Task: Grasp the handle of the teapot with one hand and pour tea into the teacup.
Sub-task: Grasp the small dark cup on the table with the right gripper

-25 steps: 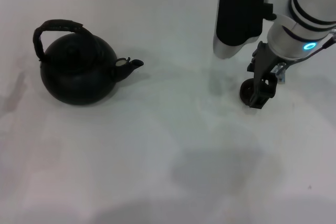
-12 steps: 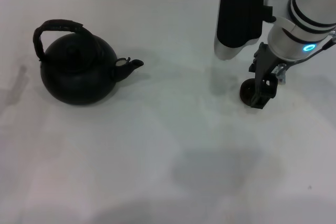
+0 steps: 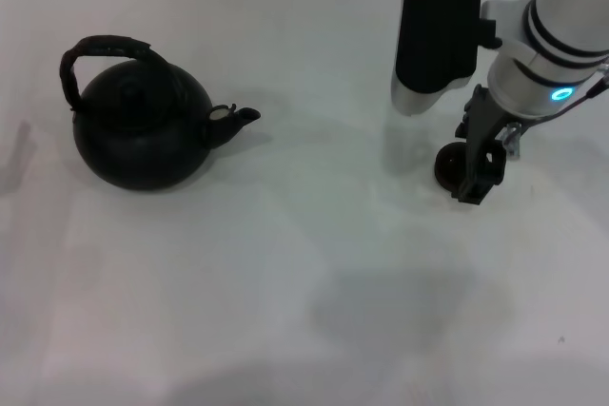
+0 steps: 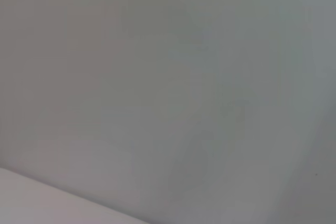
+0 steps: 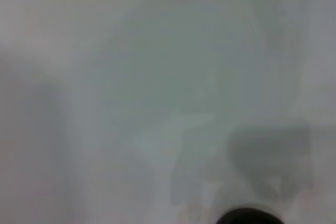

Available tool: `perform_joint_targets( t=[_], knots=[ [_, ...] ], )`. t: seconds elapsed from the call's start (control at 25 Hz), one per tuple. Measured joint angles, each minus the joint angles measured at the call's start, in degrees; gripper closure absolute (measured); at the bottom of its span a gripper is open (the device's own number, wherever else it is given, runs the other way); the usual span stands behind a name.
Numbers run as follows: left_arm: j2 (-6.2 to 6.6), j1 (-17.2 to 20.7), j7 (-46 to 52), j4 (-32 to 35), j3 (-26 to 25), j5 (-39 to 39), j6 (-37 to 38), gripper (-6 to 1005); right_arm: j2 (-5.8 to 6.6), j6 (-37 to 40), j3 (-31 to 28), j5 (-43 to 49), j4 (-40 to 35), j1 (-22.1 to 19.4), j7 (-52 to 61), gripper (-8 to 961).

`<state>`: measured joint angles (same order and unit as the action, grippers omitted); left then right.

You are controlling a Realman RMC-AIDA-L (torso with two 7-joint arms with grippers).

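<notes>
The right hand (image 3: 473, 183) stands at the teacup (image 3: 447, 164), at four o'clock on the white counter (image 3: 304, 263); its opening cannot be told. The teacup looks light and tippable. At nine o'clock, the teapot (image 3: 143, 135) seems heavy (likely iron); its handle (image 3: 100, 52) offers rough grip. No writing shows.

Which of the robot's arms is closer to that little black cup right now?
The right. Its right gripper is down at the teacup, on the table's right side. The left arm isn't visible in the head view, so it's off somewhere away from the cup.
</notes>
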<state>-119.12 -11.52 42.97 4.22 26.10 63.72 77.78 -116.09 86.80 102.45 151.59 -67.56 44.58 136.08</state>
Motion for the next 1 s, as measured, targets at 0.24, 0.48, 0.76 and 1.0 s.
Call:
perform_joint_targets(
  t=[0.24, 0.48, 0.76, 1.0],
  knots=[
    [0.05, -0.01, 0.0, 0.0, 0.0, 0.0, 0.0, 113, -0.11, -0.39, 1.57, -0.34, 1.04, 0.36, -0.04, 118],
    [0.18, -0.22, 0.0, 0.0, 0.0, 0.0, 0.0, 112, -0.1, -2.27, 1.89, -0.56, 1.05, 0.04, -0.14, 116],
    [0.2, -0.26, 0.0, 0.0, 0.0, -0.01, 0.0, 112, -0.1, -3.28, 2.21, -0.37, 1.36, -0.02, -0.21, 115],
    [0.2, -0.17, 0.0, 0.0, 0.0, -1.06, 0.01, 112, -0.01, -4.23, 2.49, -0.1, 1.55, -0.07, -0.27, 114]
  ],
)
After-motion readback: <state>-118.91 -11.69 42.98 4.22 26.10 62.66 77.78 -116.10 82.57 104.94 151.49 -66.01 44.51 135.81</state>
